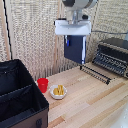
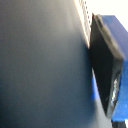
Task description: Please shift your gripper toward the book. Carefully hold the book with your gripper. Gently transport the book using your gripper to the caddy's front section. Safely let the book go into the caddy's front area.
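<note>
In the exterior view, the gripper [image 1: 75, 36] pinches the book [image 1: 75, 48] by its top edge, so the book hangs high over the table [image 1: 95, 100], well apart from the caddy [image 1: 20, 95] at the exterior view's left. In the wrist view, the dark book [image 2: 40, 70] fills most of the picture, with a blue-tipped finger [image 2: 107, 65] pressed against it. So the picking up looks done, and carrying the book to the caddy's front section [image 1: 20, 107] and letting go are left.

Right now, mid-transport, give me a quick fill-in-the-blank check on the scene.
1. The gripper holds the ____ in the air.
2. The red cup stands beside the white ____ on the wooden table.
3. The caddy is colored ____.
4. The toaster oven sits at the exterior view's ____.

Missing: book; bowl; black; right
</note>
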{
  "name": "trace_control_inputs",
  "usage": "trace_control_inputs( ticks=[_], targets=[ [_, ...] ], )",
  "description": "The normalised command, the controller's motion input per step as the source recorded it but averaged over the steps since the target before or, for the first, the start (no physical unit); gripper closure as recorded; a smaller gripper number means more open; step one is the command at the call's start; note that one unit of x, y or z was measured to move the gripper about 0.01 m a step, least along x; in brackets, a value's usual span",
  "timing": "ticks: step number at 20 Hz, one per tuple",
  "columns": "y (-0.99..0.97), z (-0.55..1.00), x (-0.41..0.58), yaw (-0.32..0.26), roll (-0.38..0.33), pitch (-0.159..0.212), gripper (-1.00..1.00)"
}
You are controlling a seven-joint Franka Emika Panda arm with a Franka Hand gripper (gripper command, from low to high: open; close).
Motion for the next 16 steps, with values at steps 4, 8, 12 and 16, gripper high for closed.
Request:
trace_control_inputs(
  ticks=[4, 8, 12, 16],
  targets=[
    [0.47, 0.76, -0.064, -0.184, -0.018, -0.035, 1.00],
    [0.47, 0.55, -0.063, -0.202, -0.012, -0.013, 1.00],
    [0.49, 0.38, -0.059, -0.200, -0.002, 0.000, 1.00],
    [0.52, 0.28, -0.026, -0.207, 0.000, 0.000, 1.00]
  ],
)
